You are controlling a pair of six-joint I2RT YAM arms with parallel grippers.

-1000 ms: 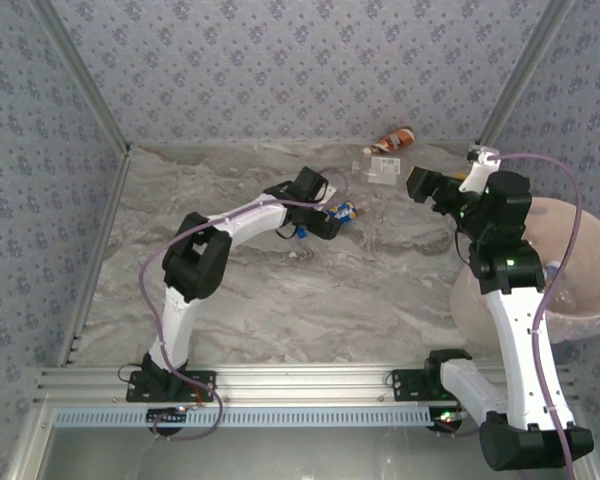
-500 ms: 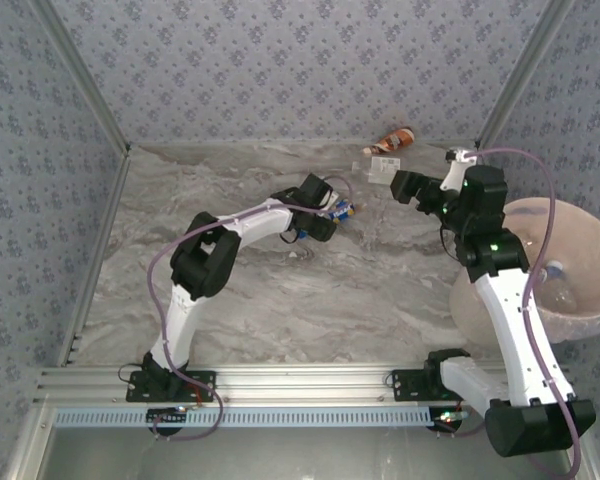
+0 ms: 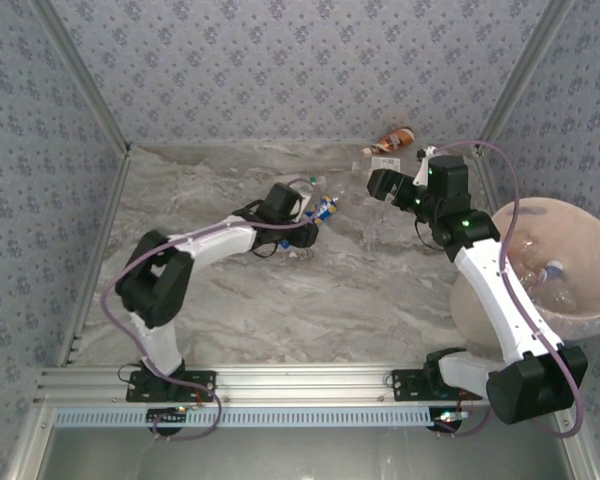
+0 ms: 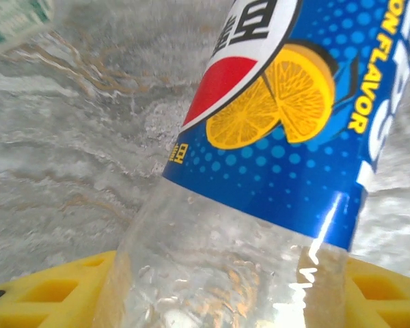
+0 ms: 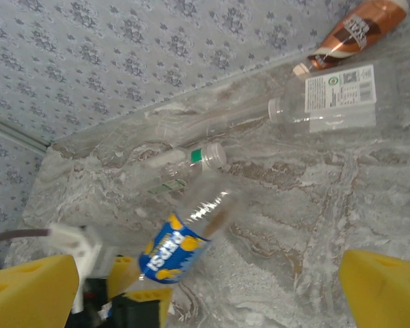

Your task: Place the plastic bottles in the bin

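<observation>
A clear plastic bottle with a blue orange-slice label (image 4: 287, 116) stands between my left gripper's (image 4: 219, 290) yellow pads (image 4: 48, 294), which are shut on its upper body. From above, that bottle (image 3: 326, 207) juts out of the left gripper (image 3: 312, 214) at mid-table. The right wrist view shows the same bottle (image 5: 174, 246) tilted above the marble. My right gripper (image 5: 208, 290) hangs open over the back of the table (image 3: 378, 184), nothing between its fingers (image 5: 383, 287). The pinkish bin (image 3: 580, 310) stands at the right with bottles (image 3: 552, 272) inside.
A brown-labelled bottle (image 5: 355, 27) and a clear white-labelled one (image 5: 335, 99) lie by the back wall. A clear bottle with a green band (image 5: 191, 158) lies just behind the held one. Patterned walls close in the table's back and sides.
My left gripper closed on the blue-labelled bottle and drew back leftward with it. My right arm swung left from beside the bin toward the back middle, staying open.
</observation>
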